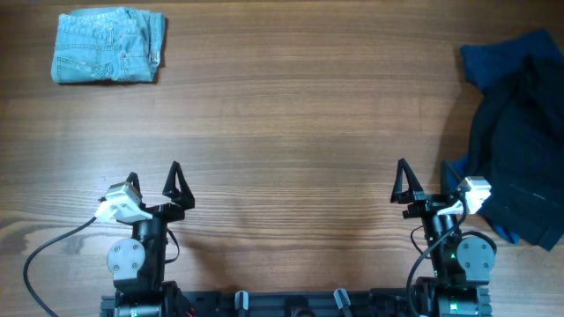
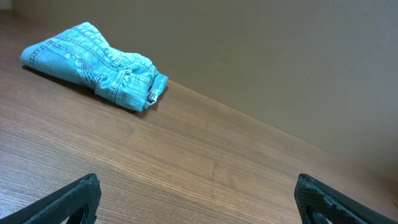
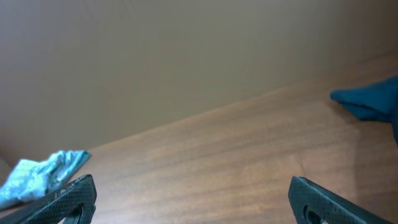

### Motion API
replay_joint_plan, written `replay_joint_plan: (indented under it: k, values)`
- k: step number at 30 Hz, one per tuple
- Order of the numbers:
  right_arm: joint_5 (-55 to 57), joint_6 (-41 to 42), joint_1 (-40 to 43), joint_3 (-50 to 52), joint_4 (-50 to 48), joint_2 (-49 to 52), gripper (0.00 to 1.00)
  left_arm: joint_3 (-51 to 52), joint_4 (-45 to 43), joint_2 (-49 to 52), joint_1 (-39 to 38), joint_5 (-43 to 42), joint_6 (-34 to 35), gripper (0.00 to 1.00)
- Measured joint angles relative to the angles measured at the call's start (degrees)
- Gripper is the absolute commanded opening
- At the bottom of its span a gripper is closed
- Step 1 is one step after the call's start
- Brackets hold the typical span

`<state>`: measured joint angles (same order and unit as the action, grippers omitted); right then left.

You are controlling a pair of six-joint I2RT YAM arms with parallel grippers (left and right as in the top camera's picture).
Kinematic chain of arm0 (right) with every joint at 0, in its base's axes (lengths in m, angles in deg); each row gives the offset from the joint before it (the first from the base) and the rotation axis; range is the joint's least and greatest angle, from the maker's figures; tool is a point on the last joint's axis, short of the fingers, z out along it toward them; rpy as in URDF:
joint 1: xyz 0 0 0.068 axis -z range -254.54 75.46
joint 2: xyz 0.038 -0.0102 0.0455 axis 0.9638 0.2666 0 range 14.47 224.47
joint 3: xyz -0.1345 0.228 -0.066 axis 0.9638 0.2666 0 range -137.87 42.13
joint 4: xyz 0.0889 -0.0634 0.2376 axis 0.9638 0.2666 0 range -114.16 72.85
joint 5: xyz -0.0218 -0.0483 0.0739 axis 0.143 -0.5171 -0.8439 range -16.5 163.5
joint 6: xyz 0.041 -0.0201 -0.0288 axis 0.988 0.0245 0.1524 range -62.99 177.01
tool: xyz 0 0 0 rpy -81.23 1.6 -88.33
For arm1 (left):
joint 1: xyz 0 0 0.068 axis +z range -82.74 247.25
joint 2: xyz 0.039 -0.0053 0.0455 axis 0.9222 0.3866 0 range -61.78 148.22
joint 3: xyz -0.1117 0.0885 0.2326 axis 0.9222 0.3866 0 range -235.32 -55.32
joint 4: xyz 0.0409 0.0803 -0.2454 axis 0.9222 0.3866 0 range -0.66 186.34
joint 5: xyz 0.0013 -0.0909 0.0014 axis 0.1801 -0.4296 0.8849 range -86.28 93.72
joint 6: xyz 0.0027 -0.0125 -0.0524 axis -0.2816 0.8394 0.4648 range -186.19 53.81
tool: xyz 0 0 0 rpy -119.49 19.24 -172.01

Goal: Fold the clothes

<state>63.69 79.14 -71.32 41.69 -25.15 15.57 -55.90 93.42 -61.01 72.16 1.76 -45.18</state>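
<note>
The light blue denim shorts (image 1: 107, 46) lie folded into a compact rectangle at the table's far left corner. They also show in the left wrist view (image 2: 93, 64) and at the left edge of the right wrist view (image 3: 37, 175). My left gripper (image 1: 153, 182) is open and empty near the front edge, far from the shorts. My right gripper (image 1: 426, 180) is open and empty near the front right. Both sets of fingertips show spread wide over bare wood in the left wrist view (image 2: 198, 196) and the right wrist view (image 3: 193, 196).
A pile of dark navy and blue fabric (image 1: 520, 132) lies along the table's right edge, just right of my right gripper; its blue corner shows in the right wrist view (image 3: 367, 101). A cable (image 1: 44, 251) runs by the left arm base.
</note>
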Motion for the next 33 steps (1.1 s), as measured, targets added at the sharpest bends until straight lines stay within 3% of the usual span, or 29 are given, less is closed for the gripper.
replay_joint_plan:
  k: [13,33]
  values:
    - [-0.68,-9.70,0.00,0.00,0.31,0.00,1.00,0.00,0.00,0.00,0.00,0.00,0.00,1.00]
    - [-0.68,-10.49,0.00,0.00,0.28,0.00,1.00,0.00,0.00,0.00,0.00,0.00,0.00,1.00]
